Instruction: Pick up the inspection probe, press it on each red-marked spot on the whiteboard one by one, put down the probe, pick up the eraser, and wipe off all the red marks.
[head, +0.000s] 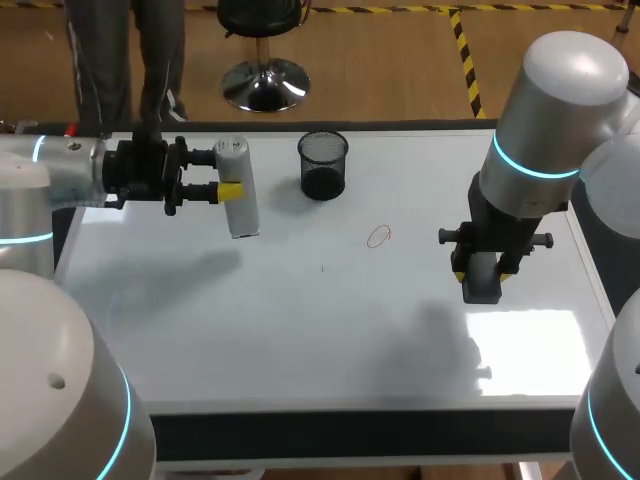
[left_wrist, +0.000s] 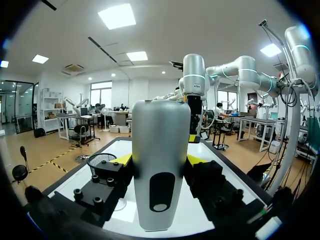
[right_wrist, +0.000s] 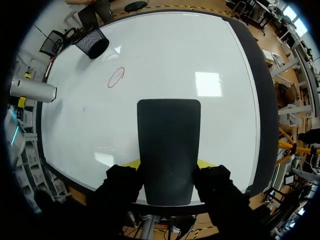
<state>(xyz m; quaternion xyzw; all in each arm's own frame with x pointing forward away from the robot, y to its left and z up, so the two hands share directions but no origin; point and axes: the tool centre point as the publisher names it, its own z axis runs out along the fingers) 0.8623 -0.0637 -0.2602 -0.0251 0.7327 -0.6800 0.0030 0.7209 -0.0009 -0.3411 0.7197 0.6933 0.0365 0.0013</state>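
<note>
Head view first: left gripper (head: 228, 172) is clamped on the inspection probe (head: 240, 215), a silver-grey cylinder. The probe's long axis runs crosswise to the fingers, with one end pointing up and the other down toward the whiteboard. Black mesh cup (head: 323, 165) sits ahead of that gripper, a bit past the probe. Right gripper (head: 483, 272) points down and grips the dark eraser (head: 482, 288). The red mark (head: 378, 236), a small loop, lies off to its side, between the two grippers.

Left wrist view: probe fills the gap between the yellow tips, and both touch it. It stands straight up across them, with a dark oval window near its lower end.

Right wrist view: eraser is pinched between both fingers, its long axis lying level across them over the board. Red loop is ahead and off to one side, clear of the eraser, with the mesh cup further on.
</note>
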